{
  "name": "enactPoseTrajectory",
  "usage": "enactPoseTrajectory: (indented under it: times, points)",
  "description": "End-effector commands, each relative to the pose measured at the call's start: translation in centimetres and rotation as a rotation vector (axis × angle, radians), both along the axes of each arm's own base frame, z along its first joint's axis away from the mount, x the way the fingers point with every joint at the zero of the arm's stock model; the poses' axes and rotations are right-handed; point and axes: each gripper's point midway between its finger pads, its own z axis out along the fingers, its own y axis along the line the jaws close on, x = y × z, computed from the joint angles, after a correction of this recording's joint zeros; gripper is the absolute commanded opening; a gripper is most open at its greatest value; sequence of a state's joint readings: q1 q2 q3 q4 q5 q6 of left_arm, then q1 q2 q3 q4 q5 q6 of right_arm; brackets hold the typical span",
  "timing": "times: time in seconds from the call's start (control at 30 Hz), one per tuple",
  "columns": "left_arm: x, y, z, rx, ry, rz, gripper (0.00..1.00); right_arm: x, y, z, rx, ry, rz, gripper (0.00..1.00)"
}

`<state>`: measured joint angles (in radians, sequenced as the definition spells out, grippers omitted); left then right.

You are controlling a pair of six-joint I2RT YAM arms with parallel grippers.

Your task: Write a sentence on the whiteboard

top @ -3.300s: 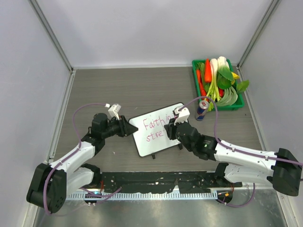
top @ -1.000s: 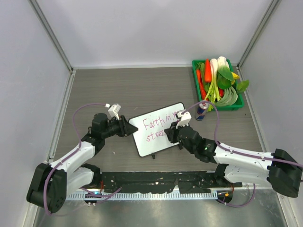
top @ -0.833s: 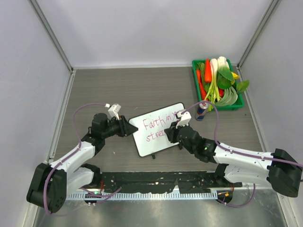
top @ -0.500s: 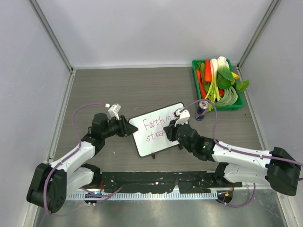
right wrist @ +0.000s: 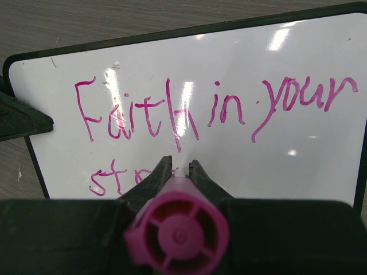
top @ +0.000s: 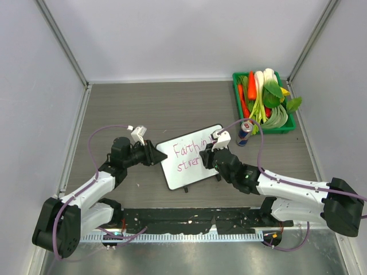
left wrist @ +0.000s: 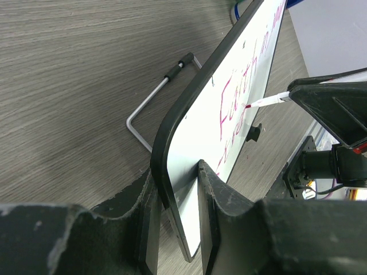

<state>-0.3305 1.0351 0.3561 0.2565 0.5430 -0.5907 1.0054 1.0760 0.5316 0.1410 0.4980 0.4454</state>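
A small whiteboard (top: 189,156) is standing near the middle of a grey wood-grain desk (top: 149,106), slightly toward the near edge. It is sitting between two white and black robot arms and is propped up at a tilt, with its writing face toward the near side.

The left tool (top: 153,153) is reaching in from the left. In its wrist view its two jaws are closing on the board's left edge (left wrist: 198,152), one on the front face and one on the back. A bent wire stand (left wrist: 150,109) is lying on the desk just behind the board.

The right tool (top: 207,157) is hovering over the right part of the board, clamped tightly around a pink marker (right wrist: 176,229). The marker tip (left wrist: 266,101) is pointing at the white surface close to the writing; whether it is touching cannot be told.

The sentence (right wrist: 212,109) is showing in pink handwriting. The top line is reading "Faith in your". The second line is beginning "str", and the right tool (right wrist: 178,167) is hiding the rest.

In the far right corner a green tray (top: 235,83) is holding carrots and green and white vegetables. A small drink can (top: 245,133) is standing just beside its near left corner, near the board's far right corner.
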Motion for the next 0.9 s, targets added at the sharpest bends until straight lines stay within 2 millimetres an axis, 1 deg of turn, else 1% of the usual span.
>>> enactPoseTrajectory:
  times: [0.0, 0.1, 0.47, 0.87]
  points:
    - [0.5, 1.0, -1.6, 0.077, -0.014, 0.028, 0.00, 1.1, -1.2, 1.0, -0.023, -0.035, -0.066, 0.01]
    - [0.5, 1.0, -1.7, 0.077, -0.010, 0.028, 0.00, 1.0, -1.2, 0.8, -0.024, -0.029, -0.062, 0.01]
    - [0.5, 1.0, -1.6, 0.076, -0.013, 0.028, 0.00, -0.2, -1.7, -1.5, -0.035, 0.026, -0.035, 0.01]
    - [0.5, 1.0, -1.6, 0.078, -0.011, 0.028, 0.00, -1.0, -2.0, -2.6, -0.018, 0.057, -0.023, 0.01]
